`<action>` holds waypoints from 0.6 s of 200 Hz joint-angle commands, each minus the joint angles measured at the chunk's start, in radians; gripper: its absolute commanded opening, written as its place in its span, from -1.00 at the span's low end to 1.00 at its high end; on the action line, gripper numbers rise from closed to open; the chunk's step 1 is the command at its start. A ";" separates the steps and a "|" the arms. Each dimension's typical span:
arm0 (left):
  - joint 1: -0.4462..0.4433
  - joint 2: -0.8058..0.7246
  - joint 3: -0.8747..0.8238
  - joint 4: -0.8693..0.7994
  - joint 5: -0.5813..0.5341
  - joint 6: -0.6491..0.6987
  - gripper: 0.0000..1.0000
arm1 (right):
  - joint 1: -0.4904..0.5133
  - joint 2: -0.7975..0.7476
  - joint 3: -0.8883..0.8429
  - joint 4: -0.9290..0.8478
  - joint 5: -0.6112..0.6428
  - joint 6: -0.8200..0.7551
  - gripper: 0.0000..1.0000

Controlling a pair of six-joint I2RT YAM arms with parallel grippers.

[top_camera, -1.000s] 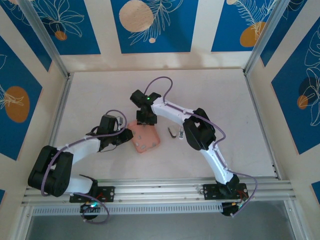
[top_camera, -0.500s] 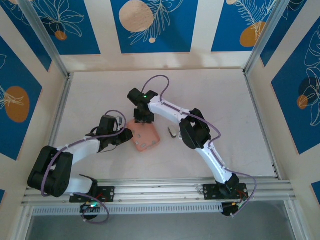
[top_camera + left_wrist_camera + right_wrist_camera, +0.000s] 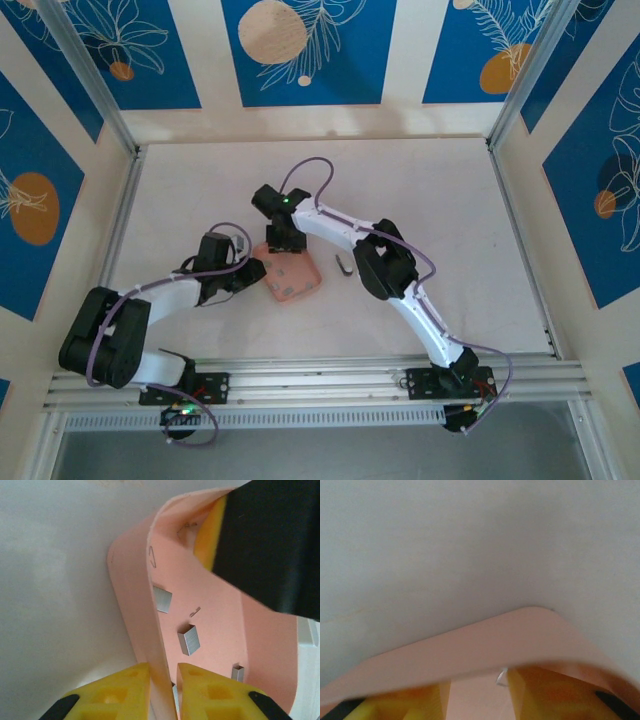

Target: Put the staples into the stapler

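My left gripper point(image 3: 163, 680) still pinching the pink tray point(image 3: 220, 625) wall, staples point(image 3: 189, 640) inside, my right gripper point(image 3: 477, 687) slid left to the tray's far corner, fingers a little apart

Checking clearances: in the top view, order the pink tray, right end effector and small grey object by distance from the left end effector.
1. Pink tray, left rim pinched in the left end effector.
2. Right end effector, at the tray's far rim.
3. Small grey object, right of the tray.
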 commanded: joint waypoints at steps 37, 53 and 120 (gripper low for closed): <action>0.002 0.001 -0.058 0.067 0.054 -0.089 -0.75 | -0.007 0.082 -0.064 -0.059 0.031 0.028 -0.23; 0.002 -0.002 -0.070 0.081 0.054 -0.100 -0.75 | -0.002 0.051 -0.086 -0.006 0.025 -0.001 -0.25; 0.002 -0.038 -0.014 -0.030 0.030 -0.037 -0.73 | 0.023 -0.181 -0.234 0.142 -0.033 -0.119 -0.24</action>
